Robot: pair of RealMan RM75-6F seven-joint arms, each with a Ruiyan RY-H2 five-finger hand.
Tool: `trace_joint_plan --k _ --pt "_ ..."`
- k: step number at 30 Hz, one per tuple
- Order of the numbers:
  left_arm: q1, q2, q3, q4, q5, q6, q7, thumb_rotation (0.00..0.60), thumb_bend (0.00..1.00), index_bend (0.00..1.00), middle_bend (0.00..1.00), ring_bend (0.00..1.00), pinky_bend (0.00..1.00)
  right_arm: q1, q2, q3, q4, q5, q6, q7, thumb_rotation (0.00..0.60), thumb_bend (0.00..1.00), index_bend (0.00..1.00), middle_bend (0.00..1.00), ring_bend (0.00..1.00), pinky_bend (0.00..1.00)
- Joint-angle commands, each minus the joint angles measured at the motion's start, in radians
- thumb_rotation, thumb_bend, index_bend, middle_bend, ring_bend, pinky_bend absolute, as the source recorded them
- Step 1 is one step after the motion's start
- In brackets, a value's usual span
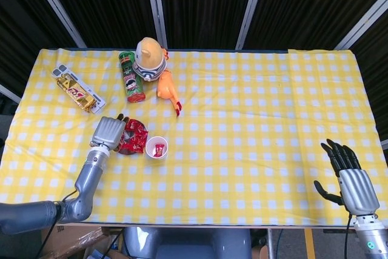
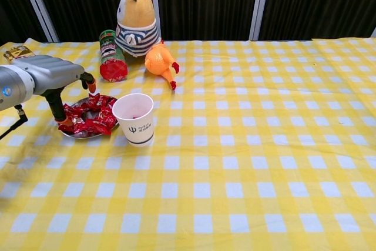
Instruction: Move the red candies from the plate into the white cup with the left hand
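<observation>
Red wrapped candies (image 1: 134,135) (image 2: 94,117) lie heaped on a small metal plate (image 2: 82,134). Just right of the plate stands the white cup (image 1: 156,147) (image 2: 134,118), with a red candy inside in the head view. My left hand (image 1: 108,131) (image 2: 48,74) is lowered over the plate's left side, fingertips down among the candies; I cannot tell whether one is pinched. My right hand (image 1: 350,179) hangs at the table's near right corner, fingers spread, holding nothing.
A green chip can (image 1: 131,77) (image 2: 110,55), a striped plush toy (image 1: 149,57) (image 2: 136,21) and an orange toy chicken (image 1: 168,89) (image 2: 161,62) stand behind the plate. A snack bar pack (image 1: 77,90) lies at the far left. A yellow checked cloth (image 2: 247,145) covers the table.
</observation>
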Motion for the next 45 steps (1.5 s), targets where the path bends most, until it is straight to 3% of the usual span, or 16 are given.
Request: trace_joint_plan --k 1,14,25,34,45 --pt "-0.009 -0.019 -0.002 0.019 -0.016 -0.012 0.009 0.6 0.19 0.25 0.2 0.72 0.83 0.0 0.0 0.0 0.0 0.001 0.0 0.001 0.6 0.39 0.0 0.0 0.0 0.0" --pt "-0.021 -0.065 0.002 0.054 -0.023 -0.021 0.018 0.6 0.2 0.27 0.23 0.73 0.83 0.0 0.0 -0.001 -0.001 0.0 -0.001 0.001 0.6 0.39 0.0 0.0 0.0 0.0" --pt "-0.013 -0.102 0.015 0.1 0.024 -0.011 0.002 0.6 0.38 0.38 0.44 0.73 0.84 0.001 0.001 -0.002 -0.004 0.002 -0.006 0.002 0.6 0.39 0.0 0.0 0.0 0.0" --pt "0.002 -0.108 0.026 0.119 0.043 -0.005 -0.003 0.6 0.45 0.48 0.58 0.74 0.84 0.0 0.0 -0.003 -0.005 0.0 -0.005 0.001 0.6 0.39 0.0 0.0 0.0 0.0" --pt "0.028 -0.072 0.016 0.097 0.08 0.02 -0.033 0.6 0.46 0.5 0.6 0.74 0.85 -0.001 0.0 -0.002 -0.006 -0.001 -0.002 0.001 0.6 0.39 0.0 0.0 0.0 0.0"
